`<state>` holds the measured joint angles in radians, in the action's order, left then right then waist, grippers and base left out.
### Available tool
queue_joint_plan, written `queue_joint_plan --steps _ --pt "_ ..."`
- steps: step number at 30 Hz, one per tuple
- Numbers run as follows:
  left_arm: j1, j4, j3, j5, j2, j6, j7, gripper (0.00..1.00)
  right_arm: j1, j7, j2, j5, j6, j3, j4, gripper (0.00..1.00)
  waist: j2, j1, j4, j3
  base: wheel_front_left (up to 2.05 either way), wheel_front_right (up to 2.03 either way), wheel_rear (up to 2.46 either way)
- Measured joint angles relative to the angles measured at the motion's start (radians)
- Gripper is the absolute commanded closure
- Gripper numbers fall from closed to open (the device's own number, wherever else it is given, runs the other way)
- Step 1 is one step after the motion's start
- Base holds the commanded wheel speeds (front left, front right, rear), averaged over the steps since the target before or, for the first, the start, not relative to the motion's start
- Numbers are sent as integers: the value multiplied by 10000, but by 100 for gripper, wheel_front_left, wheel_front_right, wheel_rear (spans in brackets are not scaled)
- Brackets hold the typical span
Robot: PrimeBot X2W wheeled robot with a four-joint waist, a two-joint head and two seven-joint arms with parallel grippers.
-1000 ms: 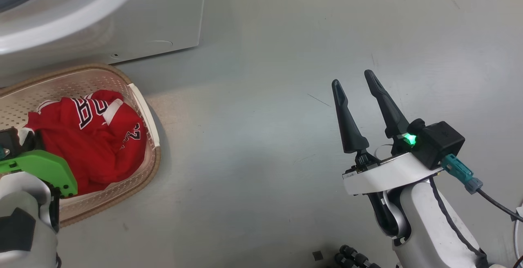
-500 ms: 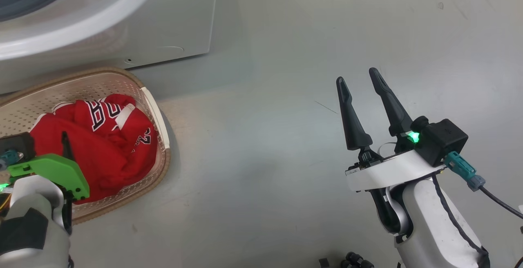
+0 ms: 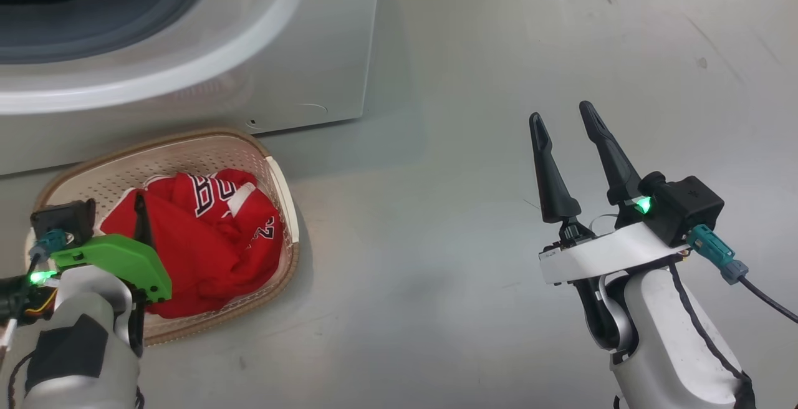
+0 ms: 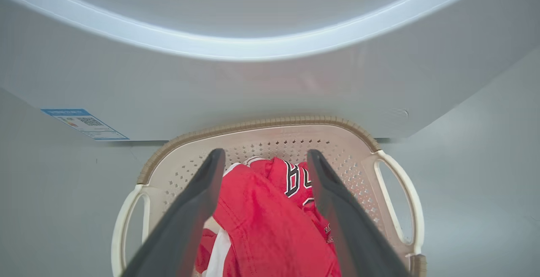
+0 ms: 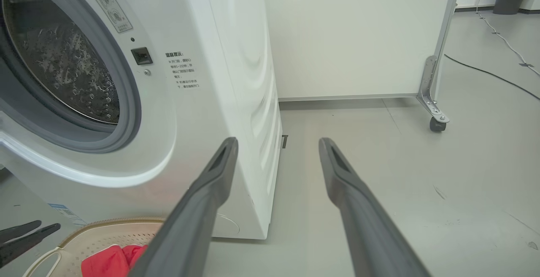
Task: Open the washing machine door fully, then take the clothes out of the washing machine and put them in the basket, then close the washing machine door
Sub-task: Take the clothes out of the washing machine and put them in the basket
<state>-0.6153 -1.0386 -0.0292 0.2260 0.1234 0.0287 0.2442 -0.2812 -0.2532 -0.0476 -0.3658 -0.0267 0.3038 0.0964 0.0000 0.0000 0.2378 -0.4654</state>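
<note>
Left gripper (image 4: 265, 154), spread wide and empty, hangs over the red jersey (image 4: 261, 213) in the basket (image 4: 261, 123). The washing machine (image 3: 312, 53) sits just beyond, nearer it than the equally wide right gripper (image 3: 561, 111).

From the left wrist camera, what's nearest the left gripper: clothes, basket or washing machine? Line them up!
From the left gripper:
1. clothes, right beneath it.
2. basket, around the clothes.
3. washing machine, behind the basket.

Open floor (image 3: 436, 240) right of basket (image 3: 187, 138)
</note>
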Motion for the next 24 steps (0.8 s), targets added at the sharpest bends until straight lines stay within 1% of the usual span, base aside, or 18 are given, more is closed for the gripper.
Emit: queue_joint_plan --steps 4,9,16,24 --pt "5 232 144 -4 -278 186 50 0 64 0 -4 46 -31 -222 161 0 0 0 -286 412 0 0 0" --pt "12 696 322 -52 -481 372 67 0 284 0 -8 79 -94 -443 322 0 0 0 -698 951 0 0 0" --pt "69 2230 407 -242 -543 479 73 0 616 0 -10 79 -163 -646 430 0 0 0 -1278 1734 0 0 0" --pt "873 3528 466 -288 -665 569 77 0 1149 0 -8 84 -240 -771 522 0 0 0 -1829 2610 0 0 0"
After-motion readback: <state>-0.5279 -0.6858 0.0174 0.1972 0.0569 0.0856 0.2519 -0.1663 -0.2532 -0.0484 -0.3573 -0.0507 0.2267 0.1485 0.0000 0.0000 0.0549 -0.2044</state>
